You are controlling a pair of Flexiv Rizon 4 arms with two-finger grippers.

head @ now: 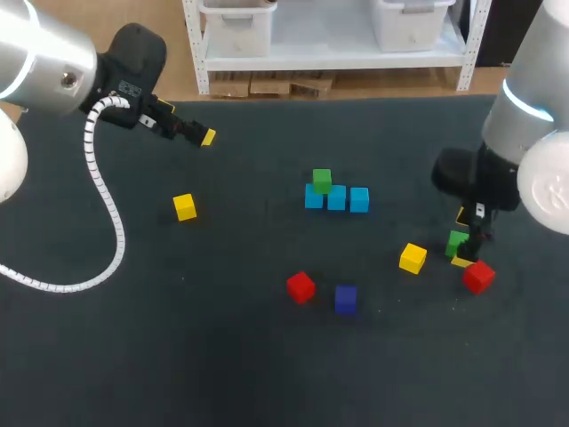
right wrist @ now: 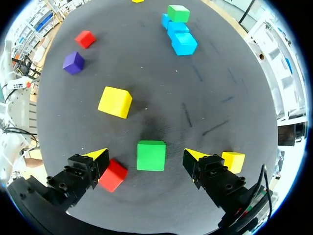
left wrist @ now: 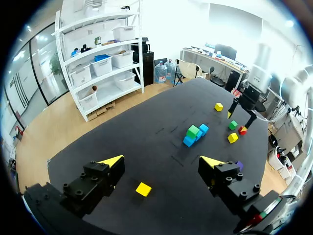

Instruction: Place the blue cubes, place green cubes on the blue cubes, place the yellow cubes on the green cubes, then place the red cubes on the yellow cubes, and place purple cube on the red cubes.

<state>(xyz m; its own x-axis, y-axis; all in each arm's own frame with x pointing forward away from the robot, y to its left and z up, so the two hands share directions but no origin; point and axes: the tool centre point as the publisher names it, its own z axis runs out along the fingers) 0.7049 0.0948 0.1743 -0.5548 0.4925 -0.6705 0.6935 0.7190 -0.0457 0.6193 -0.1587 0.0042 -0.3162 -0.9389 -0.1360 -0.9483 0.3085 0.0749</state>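
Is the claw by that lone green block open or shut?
Open: the right gripper's yellow tips stand apart, with gaps either side of the green cube.

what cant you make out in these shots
Head view: right gripper, mostly hidden under its own wrist; the yellow cube beside it, likewise largely covered.
Left wrist view: purple cube, mostly behind a finger of the left gripper.
Right wrist view: far yellow cube, cut by the rim.
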